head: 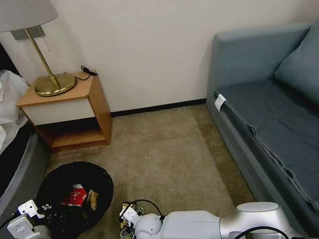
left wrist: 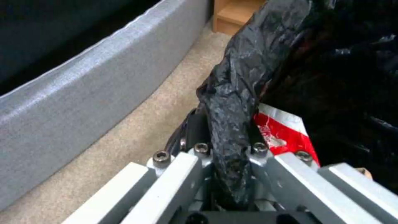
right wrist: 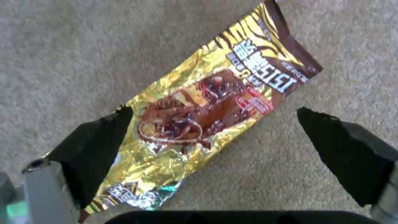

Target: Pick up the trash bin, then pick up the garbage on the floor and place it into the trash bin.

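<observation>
The trash bin (head: 71, 176), lined with a crinkled black bag, is on the carpet at the lower left beside the bed. My left gripper (head: 39, 211) is shut on its bagged rim (left wrist: 232, 93), the black plastic pinched between the jaws. Inside the bin lie a red-white packet (head: 75, 195) (left wrist: 286, 130) and a small gold-brown wrapper (head: 92, 200). To the right of the bin, a gold-brown packet (right wrist: 199, 115) (head: 124, 234) lies flat on the carpet. My right gripper (right wrist: 213, 110) (head: 125, 216) hovers open just above it, one black finger (right wrist: 99, 143) over its edge and the other apart on the far side.
A wooden nightstand (head: 69, 107) with a brass lamp (head: 52, 84) stands against the back wall. The bed's grey base (head: 15, 179) runs along the left, close to the bin. A blue-grey sofa (head: 283, 119) lines the right. Open carpet (head: 163, 150) lies between them.
</observation>
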Robot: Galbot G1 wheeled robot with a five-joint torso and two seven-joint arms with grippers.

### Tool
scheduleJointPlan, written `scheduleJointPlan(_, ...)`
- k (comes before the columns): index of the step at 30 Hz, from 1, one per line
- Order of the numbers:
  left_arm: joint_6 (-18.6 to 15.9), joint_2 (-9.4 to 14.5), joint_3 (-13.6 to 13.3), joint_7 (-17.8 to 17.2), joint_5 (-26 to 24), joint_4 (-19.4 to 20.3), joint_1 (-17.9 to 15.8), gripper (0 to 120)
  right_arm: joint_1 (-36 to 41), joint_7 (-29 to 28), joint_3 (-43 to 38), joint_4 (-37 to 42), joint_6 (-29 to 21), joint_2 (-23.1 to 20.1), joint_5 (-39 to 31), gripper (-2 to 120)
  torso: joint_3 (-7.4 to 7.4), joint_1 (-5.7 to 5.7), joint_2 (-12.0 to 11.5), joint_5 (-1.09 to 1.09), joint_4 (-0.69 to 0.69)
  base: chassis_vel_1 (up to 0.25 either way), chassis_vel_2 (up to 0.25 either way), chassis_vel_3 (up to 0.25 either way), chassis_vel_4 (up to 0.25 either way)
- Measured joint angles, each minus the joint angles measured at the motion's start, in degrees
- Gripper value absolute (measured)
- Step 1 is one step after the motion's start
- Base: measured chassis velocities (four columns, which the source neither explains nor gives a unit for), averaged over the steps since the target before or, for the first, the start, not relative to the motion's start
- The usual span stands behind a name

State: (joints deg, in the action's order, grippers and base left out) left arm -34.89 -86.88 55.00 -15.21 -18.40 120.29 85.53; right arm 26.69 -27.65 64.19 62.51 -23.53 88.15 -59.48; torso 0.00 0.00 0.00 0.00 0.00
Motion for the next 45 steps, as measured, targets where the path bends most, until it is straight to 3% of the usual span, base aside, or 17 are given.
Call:
scheduleJointPlan(35, 0.62, -0.36, -0.96, 0.01, 0.77, -0.06, -0.08, 2, 3.11, 0.74, 2.23, -3.58, 2.58, 1.22, 5.17, 100, 0.0, 0.0, 0.0, 0.0, 0.0, 0.0, 0.0, 0.0, 0.0)
scheduleJointPlan(45, 0.9, -0.31, -0.79, 0.06, 0.85, -0.2, -0.26, 2, 2.38, -0.53, 2.11, -0.38, 2.53, -1.24, 5.52, 100, 0.0, 0.0, 0.0, 0.0, 0.0, 0.0, 0.0, 0.0, 0.0)
